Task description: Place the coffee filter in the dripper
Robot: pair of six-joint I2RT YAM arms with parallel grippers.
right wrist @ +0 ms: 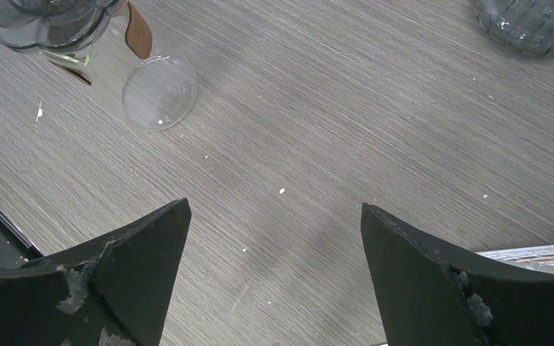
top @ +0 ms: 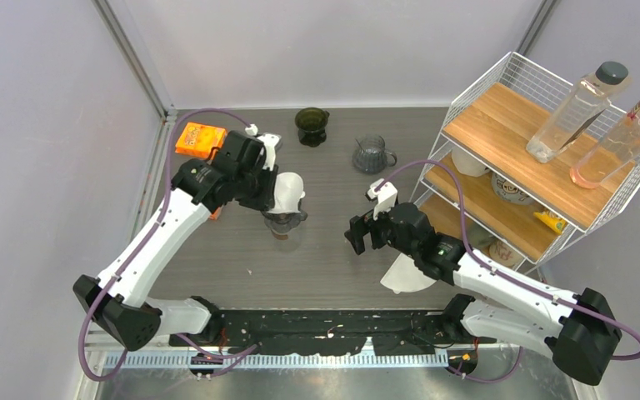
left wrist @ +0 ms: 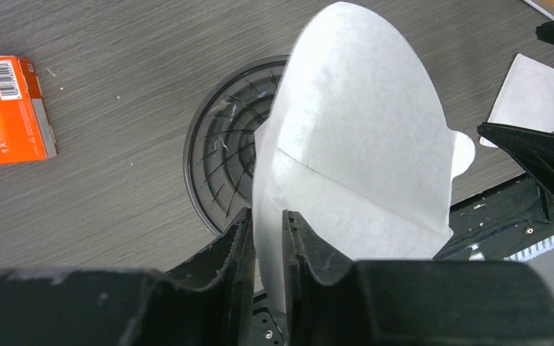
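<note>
left gripper (left wrist: 267,220): your jaws stand narrow with the lower edge of the coffee filter (left wrist: 361,130) between them; you cannot tell whether the pads press the paper or only flank it
right gripper (right wrist: 275,209): your jaws stand wide with nothing between them, over bare table (top: 317,267) to the right of the dripper (left wrist: 220,140) and apart from it
coffee filter, place: the white cone stands upright just above the dripper's mouth, over its right half
filters, count: two; the one at your left gripper, and a spare filter (top: 407,275) lying flat to the right of the dripper, nearer the arm bases and partly under your right arm
drippers, count: one, clear with dark ribs, a clear glass piece (right wrist: 160,92) just beside its base
cups, count: two, both beyond the dripper; a dark green cup (top: 312,125) and, right of it, a grey glass cup (top: 372,154)
orange boxes (top: 200,139), count: two, one beyond the dripper to its left, the other left of the dripper
wire rack (top: 475,92), count: one, well to the right of the dripper, with wooden shelves
bottles, count: two, standing on the top shelf; a grey-capped bottle (top: 579,112) and a pink-capped bottle (top: 625,137)
in the way: in your left wrist view the filter hides the right part of the dripper's mouth; from above, your left gripper covers part of the dripper
</note>
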